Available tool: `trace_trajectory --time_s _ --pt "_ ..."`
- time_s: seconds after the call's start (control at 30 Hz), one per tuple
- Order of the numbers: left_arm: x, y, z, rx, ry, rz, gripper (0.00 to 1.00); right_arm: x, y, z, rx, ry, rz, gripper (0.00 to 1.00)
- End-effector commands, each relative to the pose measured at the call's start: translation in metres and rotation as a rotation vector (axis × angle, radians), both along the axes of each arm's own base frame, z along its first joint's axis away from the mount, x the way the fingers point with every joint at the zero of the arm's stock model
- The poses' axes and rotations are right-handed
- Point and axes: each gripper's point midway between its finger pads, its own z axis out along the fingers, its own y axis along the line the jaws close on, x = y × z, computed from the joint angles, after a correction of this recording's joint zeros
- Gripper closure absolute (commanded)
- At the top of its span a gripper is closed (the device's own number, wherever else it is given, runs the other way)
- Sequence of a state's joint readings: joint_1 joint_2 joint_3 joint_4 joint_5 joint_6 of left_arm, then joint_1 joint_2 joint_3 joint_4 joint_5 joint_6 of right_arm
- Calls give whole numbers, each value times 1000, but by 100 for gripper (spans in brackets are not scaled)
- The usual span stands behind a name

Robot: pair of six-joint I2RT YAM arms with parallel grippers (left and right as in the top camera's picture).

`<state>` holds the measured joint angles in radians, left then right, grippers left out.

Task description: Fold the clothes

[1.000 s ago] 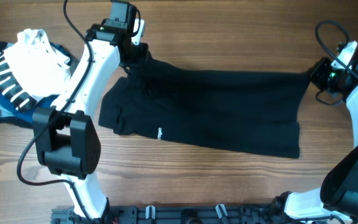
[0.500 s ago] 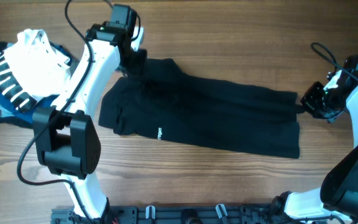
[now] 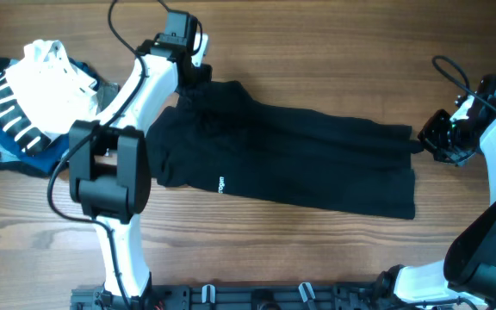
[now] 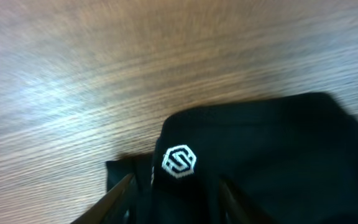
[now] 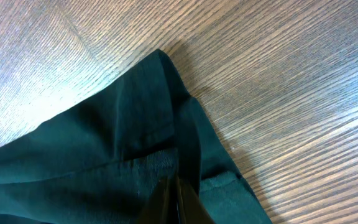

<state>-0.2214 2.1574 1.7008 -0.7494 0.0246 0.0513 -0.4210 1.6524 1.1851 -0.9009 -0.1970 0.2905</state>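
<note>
Across the middle of the tabletop [image 3: 317, 43] the black T-shirt [image 3: 300, 164] lies lengthwise, with a slack crease running along its far side. Judgement: the fold sits well only if the far edge goes down flat and parallel to the near edge, each end let go once the cloth rests and then cleared straight up, no drag. Left gripper [image 3: 198, 76], far-left corner: jaws parted, straddling cloth by the white logo [image 4: 179, 161], not pinching; right gripper [image 3: 429, 142], right end: jaws clenched on the hem corner.
</note>
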Motion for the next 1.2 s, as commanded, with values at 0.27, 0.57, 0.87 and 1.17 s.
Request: trace_trajectory --time_s 0.27,0.57,0.87,1.17 --pt "0 -15 -17 -115 38 -49 96 2 -4 3 -19 -10 -8 96" --pt "5 -3 28 -131 -38 -27 96 8 -7 5 -32 -38 -7 96" --pt "-13 39 84 -109 -72 52 96 36 12 19 51 -199 131 95" --pt "-76 55 63 -73 206 88 96 -26 3 -2 -2 107 8 96"
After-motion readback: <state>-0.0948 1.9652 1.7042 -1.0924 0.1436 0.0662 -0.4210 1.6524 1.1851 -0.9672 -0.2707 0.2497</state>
